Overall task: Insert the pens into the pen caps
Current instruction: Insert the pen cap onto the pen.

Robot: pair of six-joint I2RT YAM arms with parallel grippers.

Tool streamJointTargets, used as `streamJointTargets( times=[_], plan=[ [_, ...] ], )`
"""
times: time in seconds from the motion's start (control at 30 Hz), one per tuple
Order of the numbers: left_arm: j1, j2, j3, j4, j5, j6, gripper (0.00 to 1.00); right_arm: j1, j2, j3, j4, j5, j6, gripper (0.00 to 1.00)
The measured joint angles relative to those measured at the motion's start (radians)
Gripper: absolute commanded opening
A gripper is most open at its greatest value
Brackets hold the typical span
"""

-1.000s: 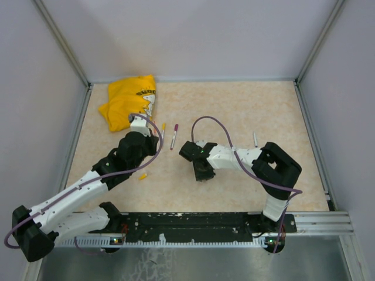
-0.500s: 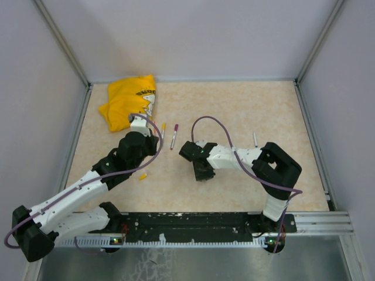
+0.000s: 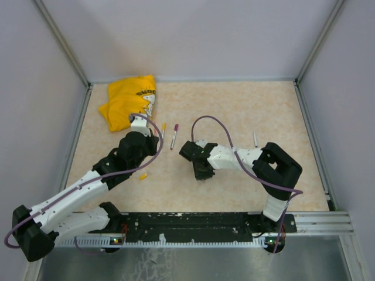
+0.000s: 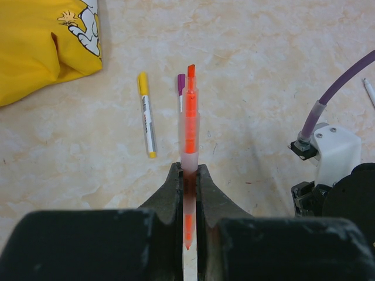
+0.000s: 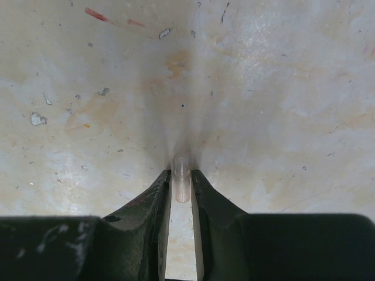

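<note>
Left gripper (image 4: 188, 171) clenched on the orange-red pen (image 4: 190, 117), tip bare. Right gripper (image 5: 181, 174) clenched on a small pale cap (image 5: 182, 186) low over the table, well apart from the pen, so not mated. Yellow pen (image 4: 146, 114) and purple pen (image 4: 181, 85) lie on the table and look capped; white pen (image 3: 255, 138) is untouched.

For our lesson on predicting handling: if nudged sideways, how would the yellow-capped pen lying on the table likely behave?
The yellow-capped pen looks thin and round, so it would probably roll. Its straight barrel suggests stiff and light; it may skid on the smooth table.
</note>
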Motion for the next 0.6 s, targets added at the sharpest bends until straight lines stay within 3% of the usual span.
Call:
streamJointTargets(
  times=[0.37,0.6],
  plan=[
    [0.0,0.0,0.0,0.0,0.004,0.0,0.0,0.0,-0.021,-0.025,0.027,0.017,0.008,0.0],
    [0.0,0.0,0.0,0.007,0.021,0.0,0.0,-0.02,-0.097,-0.092,0.074,0.059,0.009,0.0]
  ],
)
